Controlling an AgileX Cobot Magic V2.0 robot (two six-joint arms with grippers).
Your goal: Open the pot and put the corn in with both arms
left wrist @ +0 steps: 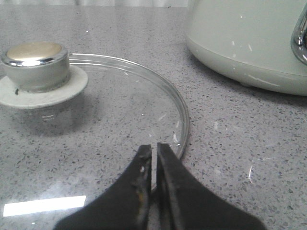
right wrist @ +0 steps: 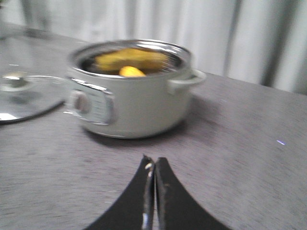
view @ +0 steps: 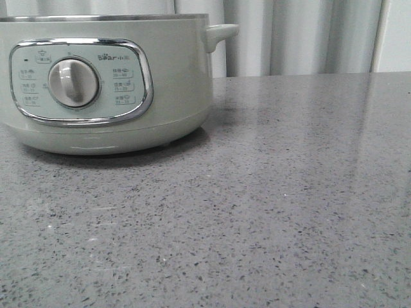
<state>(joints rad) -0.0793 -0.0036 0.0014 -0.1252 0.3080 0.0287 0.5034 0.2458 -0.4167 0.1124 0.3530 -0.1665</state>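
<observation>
On the speckled grey stone table (view: 270, 212) stands the large round pale grey-green electric pot (view: 128, 83), with a chrome-framed control panel, a round knob and a side handle. It is open, with no lid on it. Behind it hang pale pleated curtains (view: 302, 35).

Beside the pot, flat on the table, lies the round clear glass lid (left wrist: 124, 110) with its silver and cream knob (left wrist: 34, 64).

Inside the pot, in the right wrist view, rests the bright yellow corn cob (right wrist: 132, 60); this picture is blurred, so its kernels are not clear.

The dark black left gripper (left wrist: 154, 153) is clenched, its two fingers almost touching, holding nothing, its tips at the near edge of the glass lid.

The dark black right gripper (right wrist: 153, 165) is also clenched and holds nothing, above bare table, apart from the pot.
</observation>
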